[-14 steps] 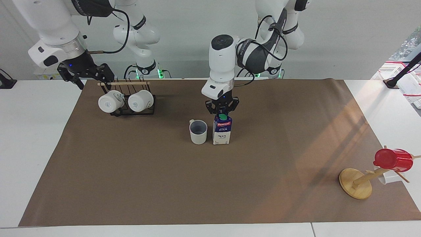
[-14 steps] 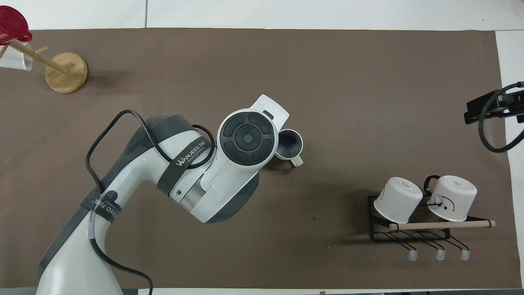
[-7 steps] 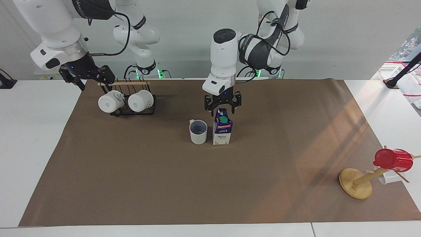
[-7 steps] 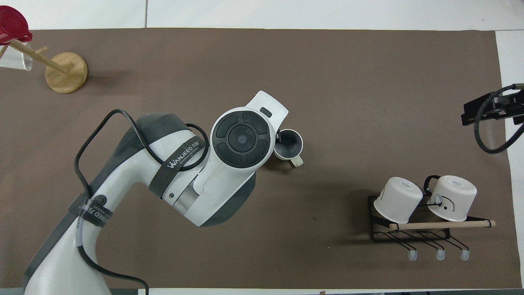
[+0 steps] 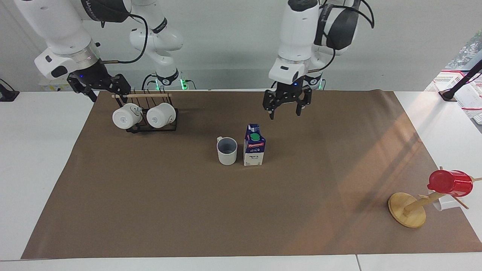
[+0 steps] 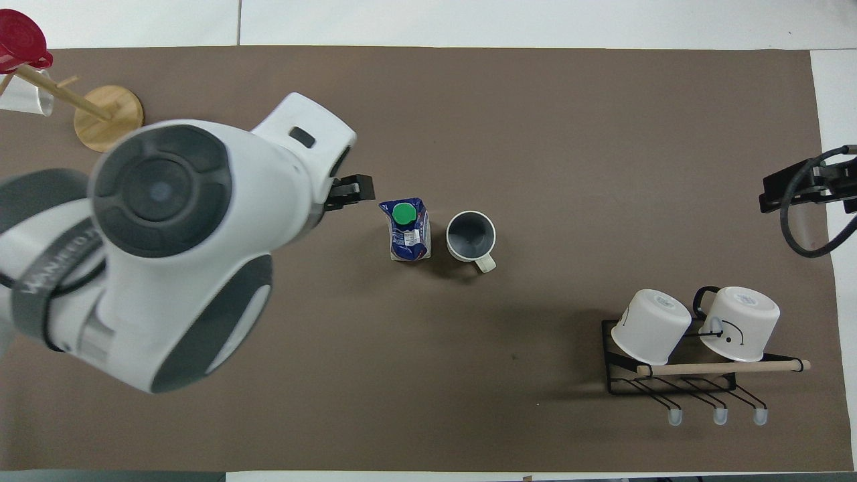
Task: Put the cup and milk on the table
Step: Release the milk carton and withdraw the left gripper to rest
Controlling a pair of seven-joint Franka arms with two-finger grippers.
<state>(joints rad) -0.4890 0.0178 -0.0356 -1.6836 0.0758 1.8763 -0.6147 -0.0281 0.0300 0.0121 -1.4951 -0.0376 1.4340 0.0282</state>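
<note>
Basically both task items are down: milk (image 5: 254, 149) stands upright on the brown paper mid-bench (image 5: 150, 210), cup (image 5: 227, 150) upright just beside it toward the right arm's end, a thin gap between them, not touching. Overhead shows the cup's handle pointing toward the robots.

Left claw (image 5: 285, 108) is up in the air over bare paper, off the carton toward the left arm's end, fingers spread, holding nothing. Right claw (image 5: 98, 85) hangs over the bench edge next to the wire rack (image 5: 150, 124) with two white mugs (image 5: 145, 116); fingers look spread, empty, arm waiting.

Step in hand, my read: release of the milk is finished and the left arm is clear of it. Task looks essentially complete, nothing left to place. Next move likely just takes the left arm to a rest pose; needs only to keep the claw high and away from the carton top so it doesn't tip it into the cup.

Red cup (image 5: 450, 183) on the wooden stand (image 5: 407, 210) sits at the left arm's end, untouched, not involved.
</note>
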